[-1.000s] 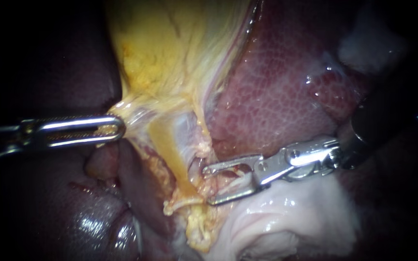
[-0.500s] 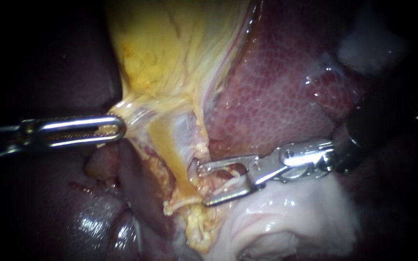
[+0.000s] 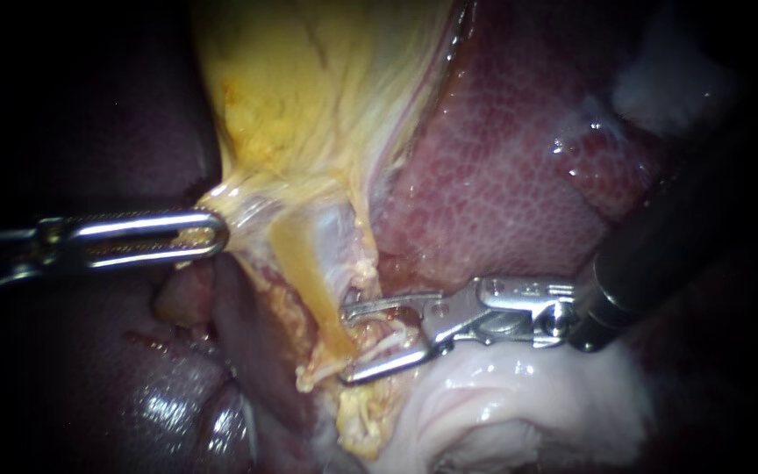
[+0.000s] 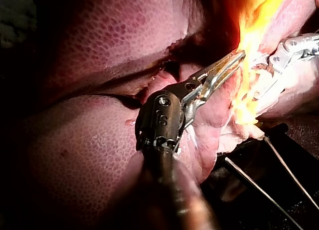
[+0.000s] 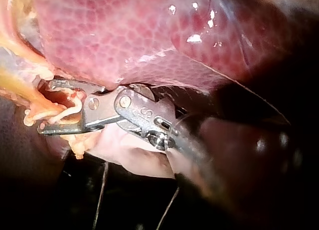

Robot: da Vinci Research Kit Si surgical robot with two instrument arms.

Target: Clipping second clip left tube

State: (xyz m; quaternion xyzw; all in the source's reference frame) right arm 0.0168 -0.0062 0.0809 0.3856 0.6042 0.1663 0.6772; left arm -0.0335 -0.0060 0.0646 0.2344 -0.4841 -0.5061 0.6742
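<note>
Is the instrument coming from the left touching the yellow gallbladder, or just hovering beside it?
Touching. In the endoscope view the left instrument holds the gallbladder by its edge, and the tissue stretches taut toward it.

Surgical lab bench here: a liver and yellow gallbladder lie loose on a dark base (thin wires cross it), brightly lit up close.

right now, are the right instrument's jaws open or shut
Open. A clear gap shows between the jaws of the right instrument, in the endoscope and right wrist views alike, with a pale tube lying in the gap.
</note>
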